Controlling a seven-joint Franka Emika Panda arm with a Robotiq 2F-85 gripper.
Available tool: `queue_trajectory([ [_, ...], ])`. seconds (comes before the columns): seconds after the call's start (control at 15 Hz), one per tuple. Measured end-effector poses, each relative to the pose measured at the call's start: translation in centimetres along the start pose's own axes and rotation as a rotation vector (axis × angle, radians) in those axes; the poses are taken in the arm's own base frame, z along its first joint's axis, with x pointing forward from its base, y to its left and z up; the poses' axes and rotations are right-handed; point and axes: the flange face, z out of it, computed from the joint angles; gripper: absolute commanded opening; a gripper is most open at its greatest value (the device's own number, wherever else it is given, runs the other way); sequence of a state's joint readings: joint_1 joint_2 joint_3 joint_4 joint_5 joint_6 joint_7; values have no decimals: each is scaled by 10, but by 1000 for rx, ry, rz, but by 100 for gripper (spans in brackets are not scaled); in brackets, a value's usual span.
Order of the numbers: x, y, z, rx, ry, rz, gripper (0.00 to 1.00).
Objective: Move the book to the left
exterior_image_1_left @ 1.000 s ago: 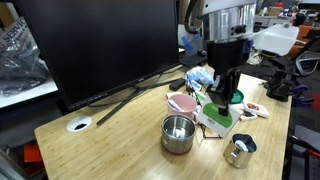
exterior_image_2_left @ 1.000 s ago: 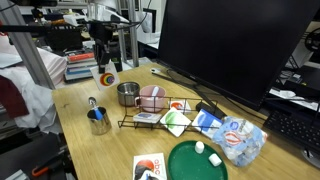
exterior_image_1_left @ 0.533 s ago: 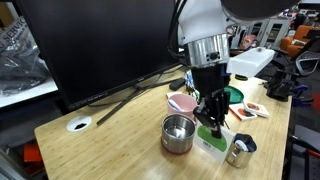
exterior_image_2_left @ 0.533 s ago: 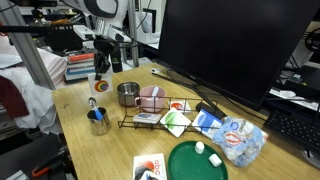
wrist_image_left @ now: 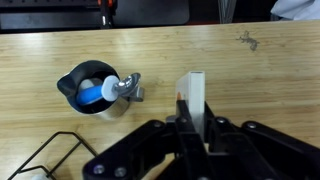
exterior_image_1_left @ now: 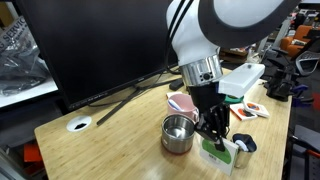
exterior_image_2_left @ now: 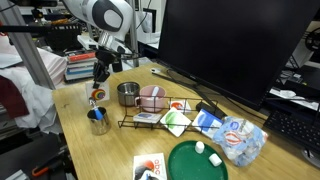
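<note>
"Where is the thin green book (wrist_image_left: pixel 195 92) now?"

"You hold it clamped on edge, white side up, between the fingers of your tool (wrist_image_left: pixel 196 123), close above the wooden worktop (wrist_image_left: pixel 270 80)."

"What's nearby?"

"A small steel cup (wrist_image_left: pixel 95 88) stands just beside the tool, and a larger steel cup (exterior_image_1_left: pixel 178 133) sits on its opposite side."

Gripper (exterior_image_1_left: pixel 214 138): lower than a second ago and nearer the table's front edge, fingers clamped on the book.
Book (exterior_image_1_left: pixel 212 152): carried down with it, now upright just beside the small cup (exterior_image_1_left: pixel 240 151).
Arm (exterior_image_1_left: pixel 215 30): swung forward and fills more of the exterior view.
</note>
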State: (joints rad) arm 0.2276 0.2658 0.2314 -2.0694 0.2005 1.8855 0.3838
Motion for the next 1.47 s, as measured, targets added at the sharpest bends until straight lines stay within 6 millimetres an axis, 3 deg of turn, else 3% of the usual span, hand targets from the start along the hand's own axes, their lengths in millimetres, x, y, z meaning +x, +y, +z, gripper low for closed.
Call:
queue_trajectory([
  [0.4, 18, 7, 20, -17, -31, 11, 4],
  [1.2, 37, 8, 30, -24, -7, -25, 4],
  [1.27, 37, 8, 29, -24, -7, -28, 14],
  [1.33, 37, 8, 29, -26, -6, -33, 40],
  [1.47, 37, 9, 29, -30, -4, -41, 41],
])
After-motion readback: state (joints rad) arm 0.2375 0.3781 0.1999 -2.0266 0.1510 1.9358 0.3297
